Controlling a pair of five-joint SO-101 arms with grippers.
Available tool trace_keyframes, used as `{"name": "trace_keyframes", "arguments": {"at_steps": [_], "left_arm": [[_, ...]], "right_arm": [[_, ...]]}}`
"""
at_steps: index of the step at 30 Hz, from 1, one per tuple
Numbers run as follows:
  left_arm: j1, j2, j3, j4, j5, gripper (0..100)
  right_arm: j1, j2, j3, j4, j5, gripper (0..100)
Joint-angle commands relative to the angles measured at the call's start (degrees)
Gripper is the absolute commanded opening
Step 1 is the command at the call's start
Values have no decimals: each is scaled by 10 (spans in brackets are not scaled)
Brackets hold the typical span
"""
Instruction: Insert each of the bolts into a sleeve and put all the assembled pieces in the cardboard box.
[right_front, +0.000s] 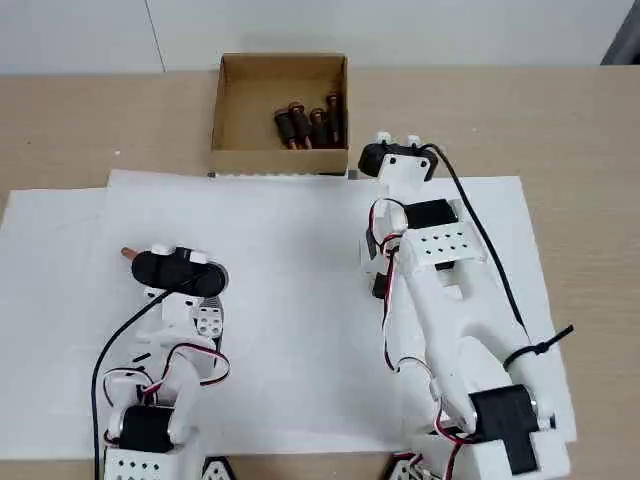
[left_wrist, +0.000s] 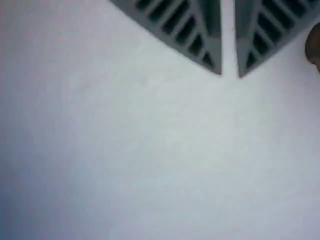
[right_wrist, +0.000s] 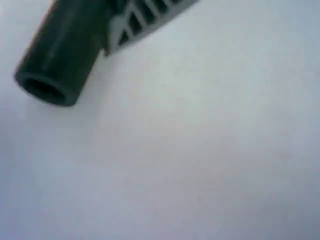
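- Because finished pieces (right_front: 308, 122) belong there, the cardboard box (right_front: 250, 100) sits at the desk's (right_front: 560, 110) far edge, already holding several.
- Your right arm (right_front: 450, 300) stretches toward that edge; the right gripper (right_wrist: 112, 35) is clamped on a dark sleeve (right_wrist: 57, 57), its open end left free.
- Your left gripper (left_wrist: 230, 74) hangs low over the paper (right_front: 290, 300), fingers almost together on nothing; the bolt (right_front: 128, 252) lies just beside it, toward the desk's left edge.
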Motion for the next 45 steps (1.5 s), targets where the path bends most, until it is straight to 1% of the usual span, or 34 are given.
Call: {"name": "trace_keyframes", "arguments": {"at_steps": [1,3,7,10,17,20,23,25,29,32,39,45], "left_arm": [[0,-5,-1,-1,2,6],[0,-5,-1,-1,2,6],[0,-5,-1,-1,2,6],[0,-5,-1,-1,2,6],[0,-5,-1,-1,2,6],[0,-5,-1,-1,2,6],[0,-5,-1,-1,2,6],[0,-5,-1,-1,2,6],[0,-5,-1,-1,2,6],[0,-5,-1,-1,2,6],[0,-5,-1,-1,2,6],[0,-5,-1,-1,1,6]], "right_arm": [[-1,-7,4,-6,2,193],[-1,11,7,-7,-1,193],[-1,51,4,-15,-33,193],[-3,70,4,-30,-35,190],[-33,81,5,-47,-37,190],[-35,81,6,-47,-57,189],[-33,81,7,-46,-59,187],[-32,81,7,-46,-58,156],[-32,82,7,-46,-55,54],[-32,82,7,-45,-55,11],[-32,85,4,-41,-55,3],[-36,-11,4,-26,-45,3]]}}
